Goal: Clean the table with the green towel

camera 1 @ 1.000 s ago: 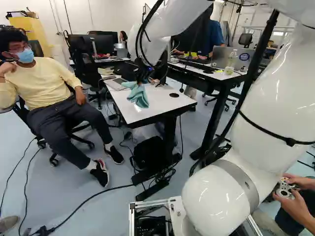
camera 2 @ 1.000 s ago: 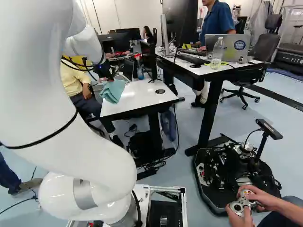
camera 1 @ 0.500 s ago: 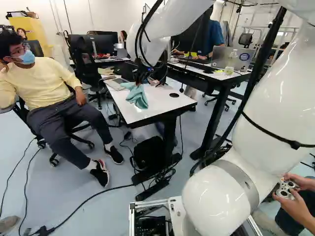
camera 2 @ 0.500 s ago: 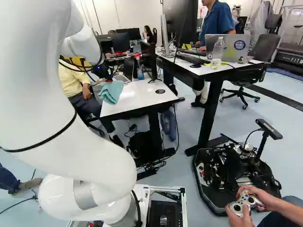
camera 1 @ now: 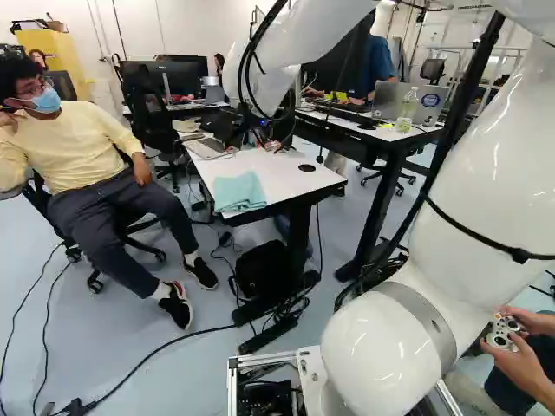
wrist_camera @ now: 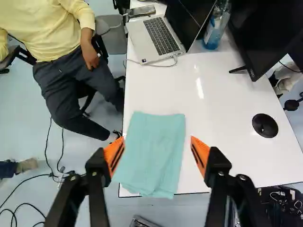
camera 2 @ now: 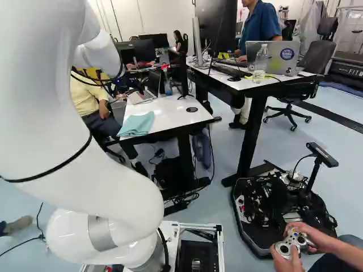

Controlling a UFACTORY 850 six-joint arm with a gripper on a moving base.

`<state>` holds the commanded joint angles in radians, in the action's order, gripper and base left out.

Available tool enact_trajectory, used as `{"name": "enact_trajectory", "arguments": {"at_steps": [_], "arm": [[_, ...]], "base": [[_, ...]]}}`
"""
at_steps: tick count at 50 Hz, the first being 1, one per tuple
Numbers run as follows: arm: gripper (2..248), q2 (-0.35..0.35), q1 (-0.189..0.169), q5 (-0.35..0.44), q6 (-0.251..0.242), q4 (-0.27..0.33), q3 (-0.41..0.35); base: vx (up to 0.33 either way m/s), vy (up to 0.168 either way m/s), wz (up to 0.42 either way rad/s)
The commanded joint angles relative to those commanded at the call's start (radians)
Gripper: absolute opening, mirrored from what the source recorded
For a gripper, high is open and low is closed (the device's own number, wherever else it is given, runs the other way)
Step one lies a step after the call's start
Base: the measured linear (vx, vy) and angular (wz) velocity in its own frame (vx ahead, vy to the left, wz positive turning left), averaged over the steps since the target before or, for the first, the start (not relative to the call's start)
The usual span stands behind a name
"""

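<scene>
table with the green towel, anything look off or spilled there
The green towel laps slightly past the edge of the table at one corner, so it sits a little askew. Otherwise nothing stands out: I see no spill or damage, and the bright streak looks like glare.

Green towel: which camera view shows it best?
The wrist view: it looks down on the towel from close by, nearly whole, below the open hand. Both base views show it smaller and slantwise, lying flat by the table's near edge.
</scene>
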<state>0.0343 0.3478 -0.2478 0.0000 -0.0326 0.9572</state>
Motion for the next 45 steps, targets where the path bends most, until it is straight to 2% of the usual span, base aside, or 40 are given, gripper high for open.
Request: {"name": "enact_trajectory", "arguments": {"at_steps": [3, 4, 8, 9, 45], "arm": [[190, 0.0, 0.0, 0.0, 0.0, 0.0, 0.0], [227, 0.0, 0.0, 0.0, 0.0, 0.0, 0.0], [227, 0.0, 0.0, 0.0, 0.0, 0.0, 0.0], [247, 0.0, 0.0, 0.0, 0.0, 0.0, 0.0], [247, 0.003, -0.004, 0.014, 0.0, 0.0, -0.011]], "base": [[0.0, 0.0, 0.0], [0.0, 0.0, 0.0], [0.0, 0.0, 0.0], [0.0, 0.0, 0.0], [0.0, 0.0, 0.0]]}}
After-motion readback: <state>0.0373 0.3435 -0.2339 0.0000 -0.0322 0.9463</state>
